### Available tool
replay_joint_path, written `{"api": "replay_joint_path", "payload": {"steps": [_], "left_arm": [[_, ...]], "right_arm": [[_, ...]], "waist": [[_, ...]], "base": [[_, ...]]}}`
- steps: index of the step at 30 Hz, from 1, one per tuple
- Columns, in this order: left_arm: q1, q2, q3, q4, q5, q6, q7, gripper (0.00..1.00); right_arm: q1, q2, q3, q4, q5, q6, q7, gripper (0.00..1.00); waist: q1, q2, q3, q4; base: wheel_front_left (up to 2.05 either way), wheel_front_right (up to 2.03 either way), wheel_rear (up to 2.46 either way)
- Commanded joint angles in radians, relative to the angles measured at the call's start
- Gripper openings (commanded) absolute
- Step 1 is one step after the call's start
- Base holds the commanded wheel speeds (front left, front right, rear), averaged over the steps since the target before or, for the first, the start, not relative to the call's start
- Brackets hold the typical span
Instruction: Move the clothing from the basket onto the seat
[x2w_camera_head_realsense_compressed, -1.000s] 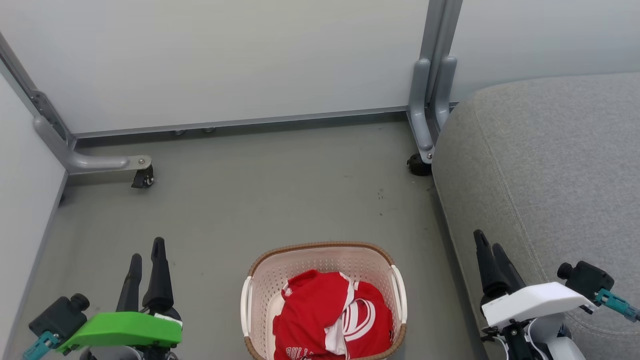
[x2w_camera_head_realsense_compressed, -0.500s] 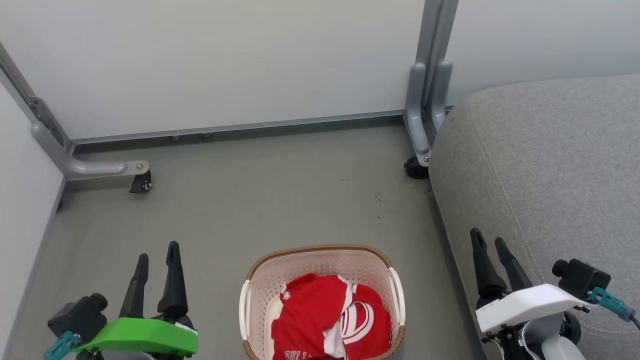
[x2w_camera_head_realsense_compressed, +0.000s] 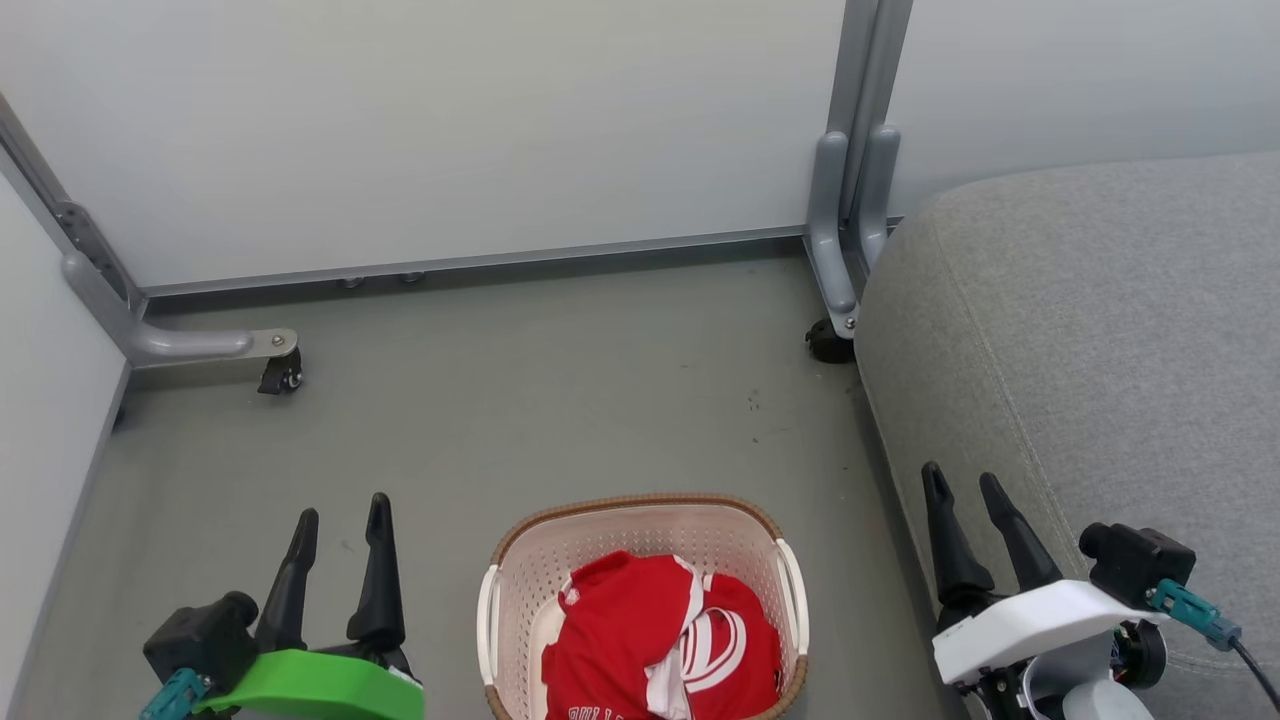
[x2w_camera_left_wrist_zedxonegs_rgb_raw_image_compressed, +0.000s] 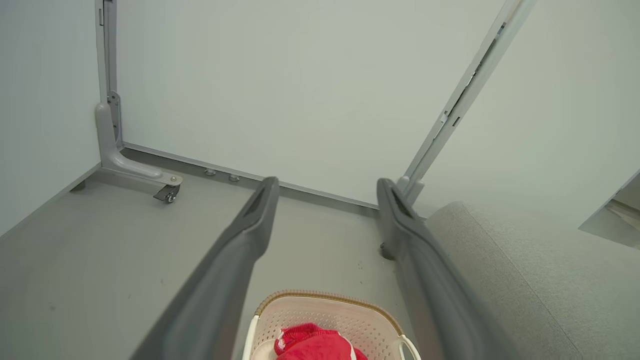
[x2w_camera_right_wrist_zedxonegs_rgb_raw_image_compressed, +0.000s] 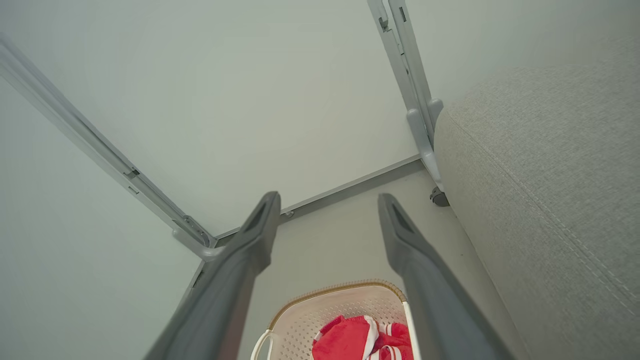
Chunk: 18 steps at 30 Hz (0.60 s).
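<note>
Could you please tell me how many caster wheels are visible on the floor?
2: left caster under the partition foot, right caster beside the seat; others may be hidden.

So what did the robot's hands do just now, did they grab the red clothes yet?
Not yet. Both grippers kept their fingers wide open. The left gripper slid a little toward the basket. The right gripper edged inward. Neither took hold of anything. The red clothing stayed bunched in the basket, untouched. The whole picture shifted slightly, which is only the camera moving.
</note>
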Motion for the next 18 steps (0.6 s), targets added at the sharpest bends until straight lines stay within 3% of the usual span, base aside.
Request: {"api": "replay_joint_path", "payload": {"steps": [1, 18], "left_arm": [[0.010, 0.007, -0.003, -0.013, 0.034, -0.004, -0.010, 1.00], [0.021, 0.008, -0.022, -0.020, 0.167, -0.003, -0.048, 1.00]], "right_arm": [[0.009, -0.005, 0.005, -0.012, -0.030, 0.000, -0.011, 1.00], [0.017, -0.006, 0.031, -0.020, -0.194, 0.000, -0.049, 1.00]], "waist": [[0.0000, 0.0000, -0.002, -0.001], [0.0000, 0.0000, -0.014, -0.003]], "base": [[0.00, 0.00, 0.00], [0.00, 0.00, 0.00]]}}
